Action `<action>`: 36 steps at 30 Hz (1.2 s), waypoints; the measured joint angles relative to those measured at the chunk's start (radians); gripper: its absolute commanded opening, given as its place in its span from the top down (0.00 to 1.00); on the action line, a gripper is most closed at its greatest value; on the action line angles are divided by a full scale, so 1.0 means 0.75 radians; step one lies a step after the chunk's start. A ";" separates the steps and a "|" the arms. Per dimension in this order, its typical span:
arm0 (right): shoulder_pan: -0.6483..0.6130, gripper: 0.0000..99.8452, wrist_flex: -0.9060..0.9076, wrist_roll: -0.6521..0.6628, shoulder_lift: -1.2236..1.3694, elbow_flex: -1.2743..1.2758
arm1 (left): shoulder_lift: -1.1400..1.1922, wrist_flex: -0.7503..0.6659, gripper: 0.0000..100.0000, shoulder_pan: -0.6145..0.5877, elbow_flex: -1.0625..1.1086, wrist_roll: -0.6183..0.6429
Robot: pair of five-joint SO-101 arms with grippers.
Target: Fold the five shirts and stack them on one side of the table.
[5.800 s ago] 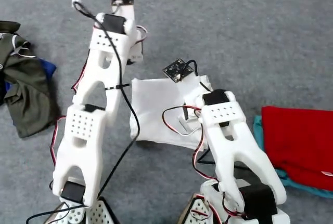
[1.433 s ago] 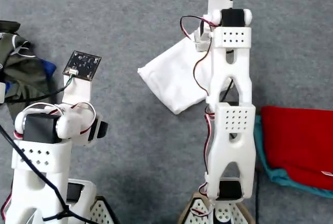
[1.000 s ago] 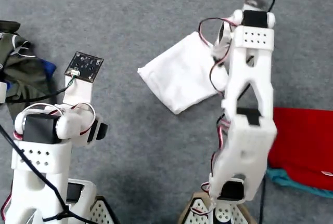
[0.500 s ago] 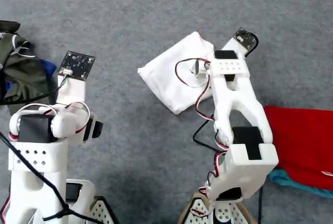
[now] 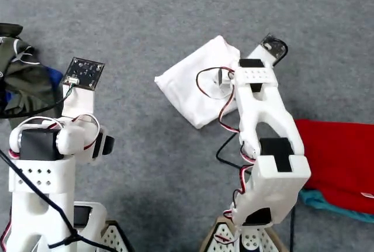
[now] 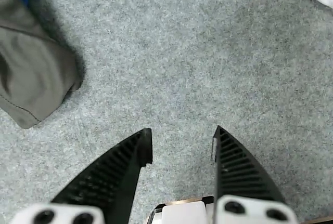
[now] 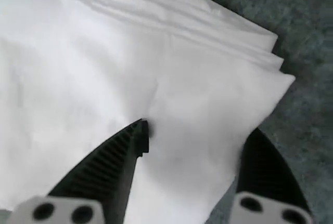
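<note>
**High view: right arm poised over the folded white shirt**

I have the folded white cotton shirt [image 5: 196, 91] lying askew in the middle of the grey felt table [image 5: 175, 18], with the right gripper [image 7: 197, 133] directly over it near one corner. Its jaws are spread wide and hold nothing, one tip over the cloth and the other out by the edge. The left gripper [image 6: 181, 140] hangs over bare table just beside the crumpled olive-grey shirt [image 6: 31, 78], jaws also spread and empty. At the right edge of the table a folded red shirt [image 5: 339, 152] rests on a teal one [image 5: 318, 199], which I take as the stack.

My worry is the layered edge in the right wrist view. If I close on the top ply alone, lifting will peel the fold open. A pinch this near the corner may also let the bundle droop and spill apart on the way to the stack, and dragging it over the felt would rumple it.
</note>
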 measured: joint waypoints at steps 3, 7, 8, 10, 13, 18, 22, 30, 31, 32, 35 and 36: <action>0.025 0.71 0.072 0.000 -0.004 0.000 | 0.000 0.000 0.80 0.000 0.000 0.000; 0.051 0.71 0.057 0.000 -0.004 0.000 | 0.000 0.008 0.80 0.000 0.000 0.000; 0.053 0.71 0.041 0.000 -0.004 0.000 | 0.000 0.008 0.80 0.000 0.000 0.000; 0.053 0.71 -0.016 0.000 -0.002 0.000 | 0.000 0.008 0.80 0.000 0.000 0.000; 0.053 0.71 -0.104 0.000 0.043 0.000 | 0.000 0.008 0.80 0.000 0.000 0.000; 0.051 0.71 -0.174 0.000 0.141 -0.010 | 0.000 0.008 0.80 0.000 0.000 0.000; 0.049 0.77 -0.172 -0.002 0.190 -0.068 | -0.002 0.008 0.80 0.000 0.006 0.000; 0.076 0.99 -0.168 0.006 0.200 -0.074 | -0.002 0.008 0.80 0.000 0.070 0.000; 0.076 0.99 -0.170 0.029 0.203 -0.074 | -0.002 0.008 0.80 0.000 0.070 0.000; 0.076 0.99 -0.172 0.051 0.209 -0.076 | -0.002 0.008 0.80 0.000 0.070 0.000; 0.076 0.99 -0.172 0.088 0.217 -0.084 | -0.002 0.008 0.80 0.000 0.070 0.000; 0.076 0.99 -0.164 0.090 0.217 -0.090 | -0.002 0.008 0.80 0.000 0.070 0.000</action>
